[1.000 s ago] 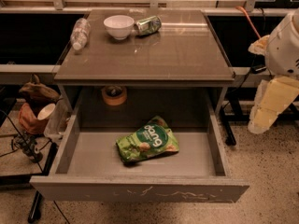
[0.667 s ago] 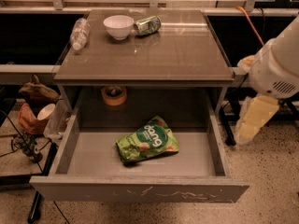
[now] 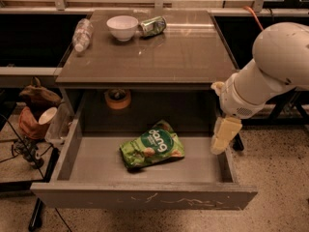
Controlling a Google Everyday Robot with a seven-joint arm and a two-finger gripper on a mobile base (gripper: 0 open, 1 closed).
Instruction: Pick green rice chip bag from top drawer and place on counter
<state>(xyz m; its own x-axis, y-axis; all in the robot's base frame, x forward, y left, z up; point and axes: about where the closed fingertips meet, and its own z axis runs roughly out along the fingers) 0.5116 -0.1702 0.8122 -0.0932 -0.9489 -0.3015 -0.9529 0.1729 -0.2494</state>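
The green rice chip bag (image 3: pixel 152 145) lies flat on the bottom of the open top drawer (image 3: pixel 145 195), near its middle, with the white "dang" lettering facing up. The counter (image 3: pixel 164 52) is the glossy grey-brown top just above and behind the drawer. My gripper (image 3: pixel 224 135) is cream-coloured and hangs down from the white arm (image 3: pixel 275 66) over the drawer's right wall. It is to the right of the bag, apart from it, and holds nothing that shows.
A white bowl (image 3: pixel 122 27), a crushed green can (image 3: pixel 153 26) and a clear plastic bottle (image 3: pixel 82 34) sit at the back left of the counter. An orange round object (image 3: pixel 118 98) sits in the drawer at its back left. A brown bag with a cup (image 3: pixel 36 111) stands at the left.
My arm has swung in from the right edge toward the drawer. The gripper is now over the drawer's right wall, closer to the bag. The bag has not moved.
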